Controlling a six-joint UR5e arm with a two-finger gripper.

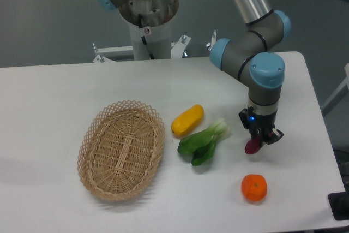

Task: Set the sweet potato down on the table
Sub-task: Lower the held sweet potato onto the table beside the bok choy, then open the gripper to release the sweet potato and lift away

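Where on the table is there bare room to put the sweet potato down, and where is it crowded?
The tool holds the sweet potato over a bare patch of table, bordered by the bok choy to the left and the orange below. The strip toward the right edge is also free. It is crowded around the yellow vegetable and basket.

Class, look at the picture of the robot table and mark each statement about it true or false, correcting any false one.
1. The pincer grips the small dark magenta sweet potato. True.
2. The oval woven wicker basket holds the round orange fruit. False: the basket is empty; the fruit sits on the white table.
3. The yellow oblong vegetable lies between the basket and the pincer. True.
4. The leafy green vegetable lies inside the basket. False: it lies on the table beside the yellow vegetable.
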